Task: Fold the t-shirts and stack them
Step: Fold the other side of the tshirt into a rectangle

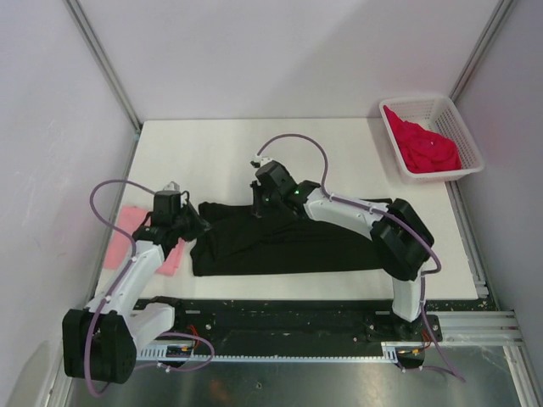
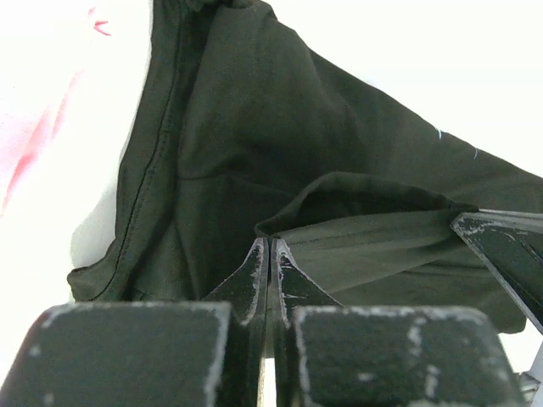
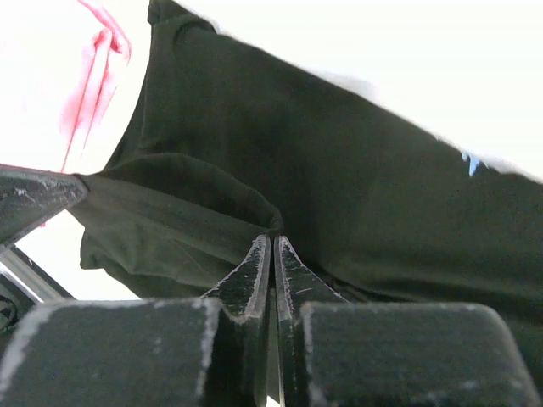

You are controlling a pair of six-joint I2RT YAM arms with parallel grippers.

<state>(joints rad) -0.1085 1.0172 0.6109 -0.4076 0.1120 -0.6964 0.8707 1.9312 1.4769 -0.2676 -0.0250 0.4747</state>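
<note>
1. Bearing everything: the white table (image 1: 221,153), disappearing at its near edge under the arms' black mounting rail (image 1: 288,318).
2. Lying spread along the near edge, reaching from the left arm's fingers almost to the right arm's base: the black t-shirt (image 1: 280,246). Being covered along its far edge and right end by the right arm (image 1: 356,216). Showing almost nothing of its print, just a bluish speck in the right wrist view.
3. Sitting at the far right corner: the white lattice basket (image 1: 422,101).
4. Lying bunched inside that basket: the red t-shirt (image 1: 428,148), its shape too crumpled to read.
5. Resting flat by the left edge: the pink t-shirt (image 1: 131,222), being crossed and partly hidden by the left arm (image 1: 136,271); washing out to a pale blur in both wrist views.
6. Pinching a raised fold at the black t-shirt's left end: the left gripper (image 2: 269,246), fingers pressing together.
7. Clamping a raised fold well in from the black t-shirt's far edge: the right gripper (image 3: 271,242), fingers likewise pressing together; the cloth caught between them hard to make out.
</note>
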